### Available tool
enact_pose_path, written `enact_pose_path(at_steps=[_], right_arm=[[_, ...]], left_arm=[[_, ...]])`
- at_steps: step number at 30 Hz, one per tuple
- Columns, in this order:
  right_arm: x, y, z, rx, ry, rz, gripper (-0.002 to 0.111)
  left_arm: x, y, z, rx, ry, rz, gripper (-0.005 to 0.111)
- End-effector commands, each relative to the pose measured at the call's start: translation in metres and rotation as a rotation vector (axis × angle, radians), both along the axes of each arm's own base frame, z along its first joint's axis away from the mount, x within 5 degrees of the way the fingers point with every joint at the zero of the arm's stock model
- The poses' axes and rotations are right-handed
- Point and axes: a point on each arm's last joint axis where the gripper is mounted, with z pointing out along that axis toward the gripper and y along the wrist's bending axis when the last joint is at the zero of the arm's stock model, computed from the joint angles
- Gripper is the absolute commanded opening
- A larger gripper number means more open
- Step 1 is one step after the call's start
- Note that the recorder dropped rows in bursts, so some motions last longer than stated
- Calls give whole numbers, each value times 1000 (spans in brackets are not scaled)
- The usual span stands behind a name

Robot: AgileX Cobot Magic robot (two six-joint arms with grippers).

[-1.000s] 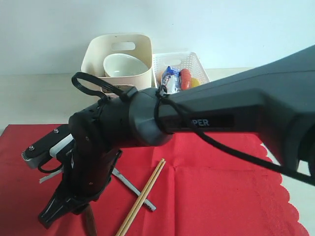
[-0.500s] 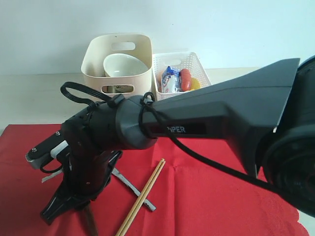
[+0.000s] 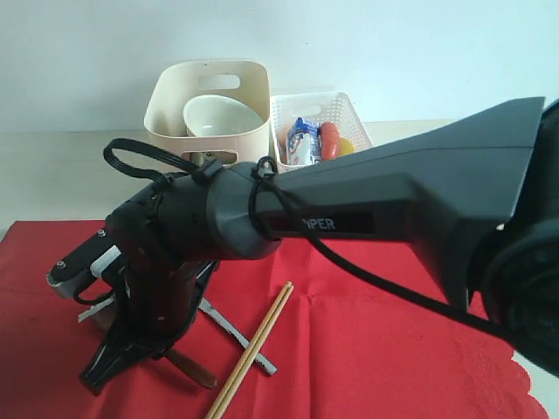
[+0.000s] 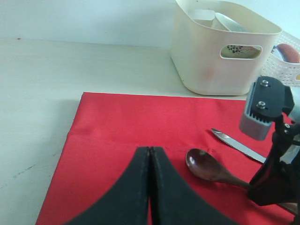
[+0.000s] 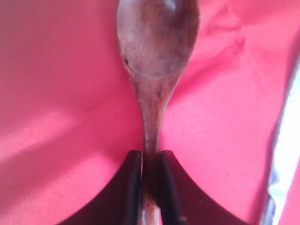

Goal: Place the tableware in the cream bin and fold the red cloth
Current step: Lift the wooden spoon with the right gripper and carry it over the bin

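1. The red cloth (image 3: 376,349) covers the near part of the pale table (image 3: 52,175). In the exterior view its far edge runs straight from 9 to 3 o'clock, and a scalloped edge shows at 4 o'clock. Bare table lies beyond the far and left edges.
2. The right gripper (image 5: 151,161) reaches across to 8 o'clock and pinches the handle of the dark wooden spoon (image 5: 157,42). The spoon's smooth, oval, brown bowl is over the cloth; I cannot tell whether it touches.
3. The left gripper (image 4: 150,152) has its tapered black fingers pressed together with nothing between them, and plain cloth lies ahead of it.
4. The metal knife (image 3: 229,330), thin and flat, lies on the cloth just beside the right gripper. The pair of wooden chopsticks (image 3: 255,349) crosses it near 6 o'clock.
5. The cream bin (image 3: 166,105) stands off the cloth at 11 o'clock. It has smooth walls, rounded corners and an oval cut-out handle. A white bowl (image 3: 218,118) leans inside it.
6. A white lattice basket (image 3: 349,113) stands just beside the bin at 12 o'clock.
7. The widest open stretch of cloth, faintly creased, lies from 3 to 5 o'clock.
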Motion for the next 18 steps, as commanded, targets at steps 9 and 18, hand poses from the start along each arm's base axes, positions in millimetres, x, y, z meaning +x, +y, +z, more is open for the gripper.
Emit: enact_pose_path(at_steps=[9,18], right_arm=[[-3,-5,63,91,-72,8,0],[-6,-13,87,133,-131,47,0]], left_arm=[[0,0,0,-10,-11,5,0],[0,0,0,-10,-11,5,0]])
